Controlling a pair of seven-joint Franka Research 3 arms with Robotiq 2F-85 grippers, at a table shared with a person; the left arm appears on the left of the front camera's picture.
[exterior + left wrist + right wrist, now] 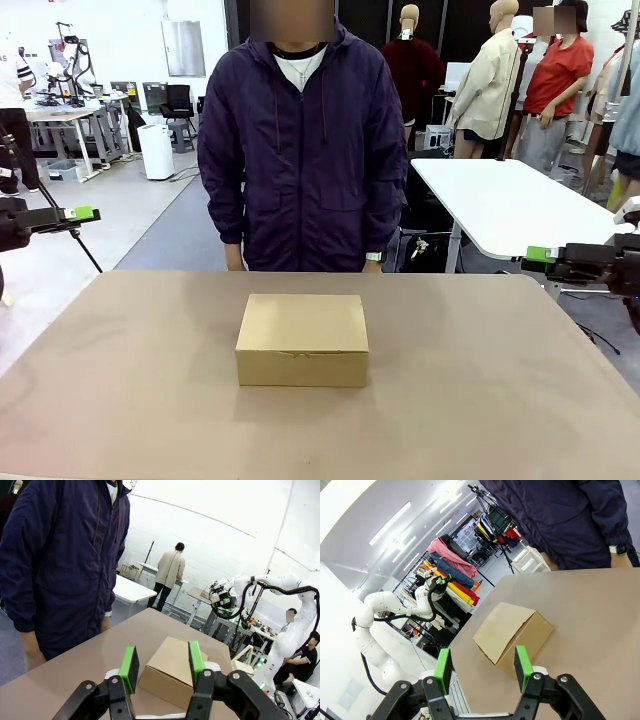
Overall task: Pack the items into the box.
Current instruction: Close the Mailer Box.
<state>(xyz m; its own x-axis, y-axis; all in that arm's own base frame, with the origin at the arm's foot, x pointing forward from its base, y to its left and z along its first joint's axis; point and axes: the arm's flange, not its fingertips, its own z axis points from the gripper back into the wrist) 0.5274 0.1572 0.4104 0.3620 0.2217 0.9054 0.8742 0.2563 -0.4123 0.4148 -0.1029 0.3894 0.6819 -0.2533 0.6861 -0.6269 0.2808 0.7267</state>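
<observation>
**Box closed on the counter, my fingers empty on both sides**

Status: box point(302, 338) sits mid-counter point(120, 380), lid flap down, closed on all sides I can see. No pouch, knife or stapler lying out on the counter. My read: either the items are already inside and the job is essentially done, or nothing has been handed over yet. Can't tell which, since the closed lid hides the inside.

Fingers:
- Left gripper point(161, 669): fingers parted, a clear gap between the green pads, nothing in it. Parked off the counter's left edge, well apart from the box, pointed toward it.
- Right gripper point(481, 667): same, fingers apart and empty, off the right edge, well apart from the box.

Box itself: plain brown cardboard, low and rectangular, no print or tape that I can make out. Corners look square, front face flat, a faint seam along the front top edge where the flap meets the wall. Sits flat, long side facing me.

Person point(300, 140) stands at the far side just behind the box, arms down, hands mostly hidden below the counter edge.
</observation>
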